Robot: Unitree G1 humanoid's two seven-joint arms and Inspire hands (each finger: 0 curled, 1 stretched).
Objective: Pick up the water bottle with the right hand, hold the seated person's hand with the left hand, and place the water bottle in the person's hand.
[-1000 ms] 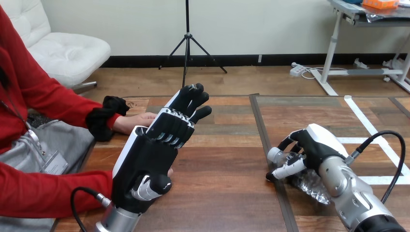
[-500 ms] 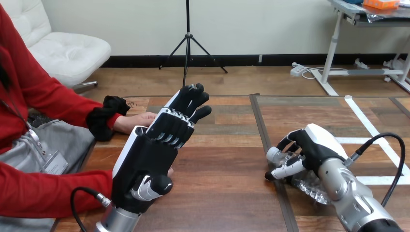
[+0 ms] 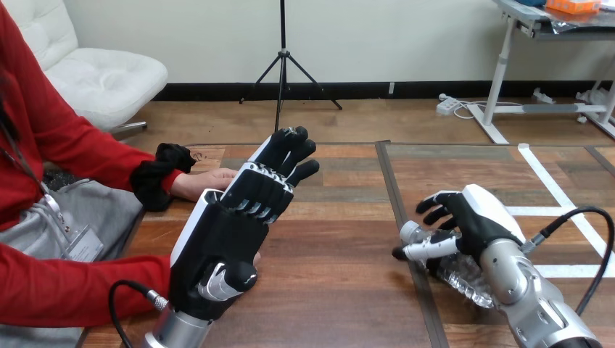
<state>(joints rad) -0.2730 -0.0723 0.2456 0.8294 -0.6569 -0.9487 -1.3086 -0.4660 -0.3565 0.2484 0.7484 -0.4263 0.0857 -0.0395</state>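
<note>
The wooden table [image 3: 333,297] spans the lower part of the view, its boards split by a dark seam [image 3: 391,196] running from 12 toward 6 o'clock; white tape lines [image 3: 555,190] cross the surface at about 3 o'clock. At 8 o'clock the robot's left hand [image 3: 225,239] stands raised above the table, wide open, its straight fingers pointing toward 1 o'clock. Just behind those fingers, at 10 o'clock, the person's hand [image 3: 203,183] rests on the wood – whether the two touch cannot be told. At 4 o'clock the right hand [image 3: 475,217] lies over the water bottle [image 3: 464,274], which lies on its side on the table, cap toward 10 o'clock – a closed grip cannot be confirmed.
</note>
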